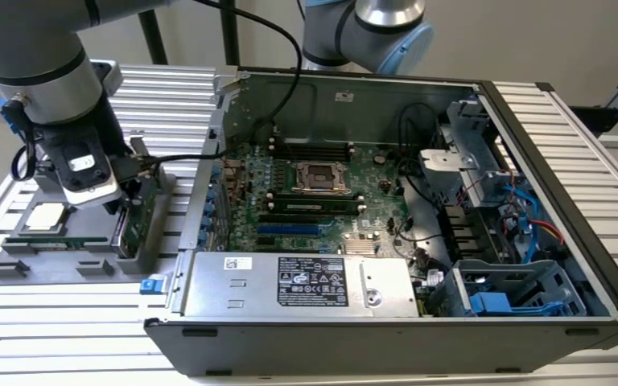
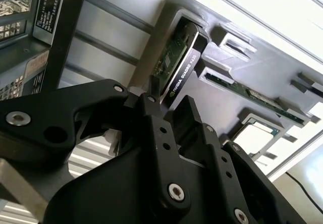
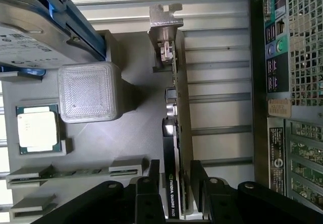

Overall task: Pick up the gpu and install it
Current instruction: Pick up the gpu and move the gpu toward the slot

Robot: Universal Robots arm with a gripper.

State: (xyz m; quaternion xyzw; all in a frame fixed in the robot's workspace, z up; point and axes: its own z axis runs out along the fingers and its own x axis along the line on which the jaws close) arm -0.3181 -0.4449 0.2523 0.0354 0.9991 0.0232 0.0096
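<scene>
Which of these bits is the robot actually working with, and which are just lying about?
In the job: gpu, gripper at it, open computer case.
Lying about: hard drive, processor chip, memory stick, in the grey holder.

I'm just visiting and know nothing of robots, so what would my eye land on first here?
The open computer case, its circuit board bared, takes up the exterior view's middle and right. On that view's left the robot arm reaches down to a grey parts holder beside the case. In the first wrist view the gripper sits at the gpu, which stands on edge in the holder.
</scene>
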